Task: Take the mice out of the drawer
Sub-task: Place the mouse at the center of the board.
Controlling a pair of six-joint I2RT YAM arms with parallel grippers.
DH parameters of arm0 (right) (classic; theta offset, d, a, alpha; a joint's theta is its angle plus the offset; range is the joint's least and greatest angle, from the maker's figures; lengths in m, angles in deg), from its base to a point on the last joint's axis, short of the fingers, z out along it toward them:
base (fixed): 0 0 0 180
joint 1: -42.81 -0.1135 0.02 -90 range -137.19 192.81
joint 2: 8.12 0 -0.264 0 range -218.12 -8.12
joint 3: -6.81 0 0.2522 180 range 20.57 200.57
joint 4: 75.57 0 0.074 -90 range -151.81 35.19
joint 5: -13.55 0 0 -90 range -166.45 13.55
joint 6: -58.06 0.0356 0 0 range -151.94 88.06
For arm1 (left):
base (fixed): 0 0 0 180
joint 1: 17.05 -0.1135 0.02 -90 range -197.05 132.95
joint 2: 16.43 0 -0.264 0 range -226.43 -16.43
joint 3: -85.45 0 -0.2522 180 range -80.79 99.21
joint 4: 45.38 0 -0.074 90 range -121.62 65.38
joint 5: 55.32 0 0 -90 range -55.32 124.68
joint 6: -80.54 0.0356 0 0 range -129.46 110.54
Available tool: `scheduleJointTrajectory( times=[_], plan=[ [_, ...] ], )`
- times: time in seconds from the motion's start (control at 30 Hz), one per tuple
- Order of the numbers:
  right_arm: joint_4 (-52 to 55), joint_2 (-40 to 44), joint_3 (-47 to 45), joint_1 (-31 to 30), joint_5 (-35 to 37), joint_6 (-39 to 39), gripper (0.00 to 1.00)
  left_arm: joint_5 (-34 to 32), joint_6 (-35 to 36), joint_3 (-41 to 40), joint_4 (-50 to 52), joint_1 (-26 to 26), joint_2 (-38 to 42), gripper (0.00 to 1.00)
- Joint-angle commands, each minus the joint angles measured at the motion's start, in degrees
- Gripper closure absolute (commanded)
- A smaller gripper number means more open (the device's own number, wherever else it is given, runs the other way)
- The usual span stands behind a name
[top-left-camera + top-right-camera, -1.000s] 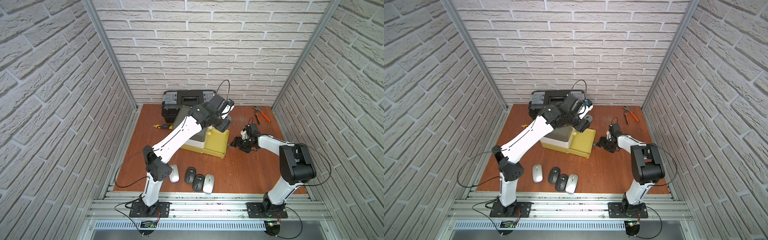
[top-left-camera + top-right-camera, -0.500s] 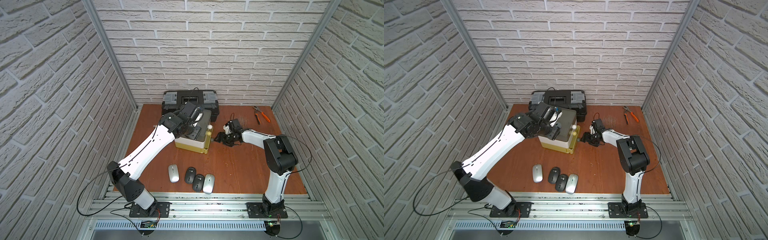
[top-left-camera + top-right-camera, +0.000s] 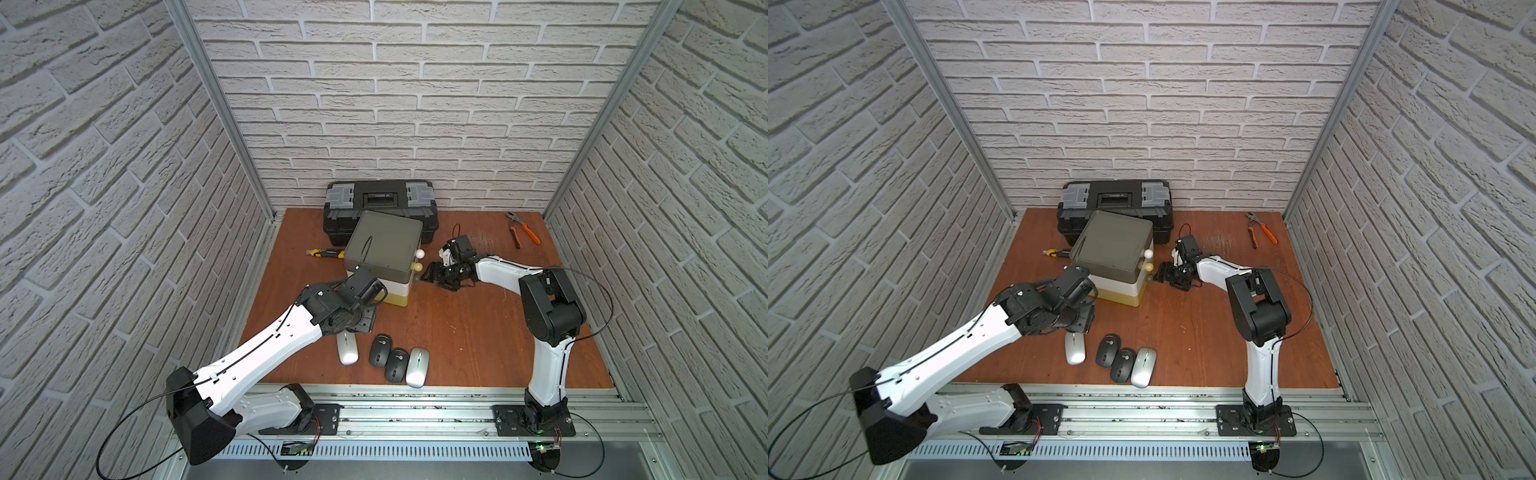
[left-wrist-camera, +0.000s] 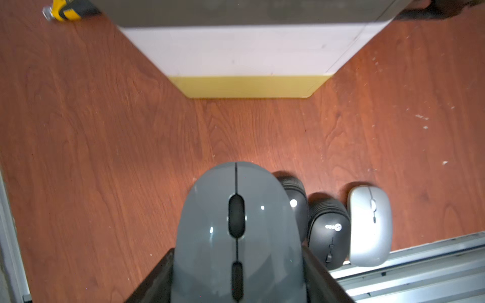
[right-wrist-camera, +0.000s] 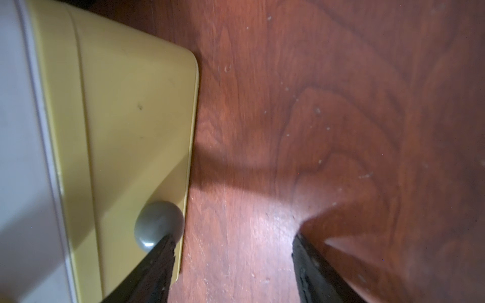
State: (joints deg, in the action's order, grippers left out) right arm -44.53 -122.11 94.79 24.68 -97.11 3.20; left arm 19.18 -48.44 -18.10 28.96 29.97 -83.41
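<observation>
My left gripper (image 4: 237, 262) is shut on a dark grey mouse (image 4: 236, 223), held over the table near the front. In both top views that mouse is hidden under the left gripper (image 3: 361, 320). On the table just beside it lie a silver mouse (image 3: 347, 349), two black mice (image 3: 380, 350) (image 3: 397, 365) and another silver mouse (image 3: 417, 361). The yellow bottom drawer (image 3: 392, 298) of the small drawer unit (image 3: 384, 249) is pushed in. My right gripper (image 5: 233, 262) is open beside the drawer front (image 5: 131, 131), one finger against its grey knob (image 5: 157, 223).
A black toolbox (image 3: 380, 203) stands against the back wall behind the drawer unit. A yellow-black utility knife (image 3: 326, 252) lies left of the unit and orange-handled pliers (image 3: 524, 230) lie at the back right. An aluminium rail (image 3: 415, 411) runs along the table's front edge.
The left arm swung from over the open yellow drawer down to the row of mice at the front. The right gripper moved left and the yellow drawer slid shut.
</observation>
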Motion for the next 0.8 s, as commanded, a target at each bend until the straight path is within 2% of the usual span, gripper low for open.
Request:
scheduleJointTrajectory(
  times=[0.0, 0.13, 0.3, 0.57, 0.77],
  plan=[
    [2.88, 4.52, -2.14, 0.8, 3.22, -1.8, 0.27, -4.56, -13.22, -4.41, 1.74, 0.64, 2.23, 0.63],
    [4.27, 7.74, -5.21, 2.94, 4.35, -3.55, 0.27, -9.22, -25.63, -10.19, 4.46, 0.41, 5.08, 0.64],
    [6.58, 12.19, -7.77, 4.09, 5.91, -6.05, 0.27, -11.04, -34.9, -16.52, 5.34, -0.71, 5.51, 0.63],
    [5.61, 16.51, -12.18, 4.92, 5.1, -7.36, 0.27, -9.74, -40.5, -25.51, -0.12, -5.23, 2.34, 0.62],
    [4.34, 17.47, -13.83, 5.3, 3.75, -7.88, 0.27, -8.11, -36.92, -28.68, -7.77, -9.18, -1.14, 0.58]
  ],
)
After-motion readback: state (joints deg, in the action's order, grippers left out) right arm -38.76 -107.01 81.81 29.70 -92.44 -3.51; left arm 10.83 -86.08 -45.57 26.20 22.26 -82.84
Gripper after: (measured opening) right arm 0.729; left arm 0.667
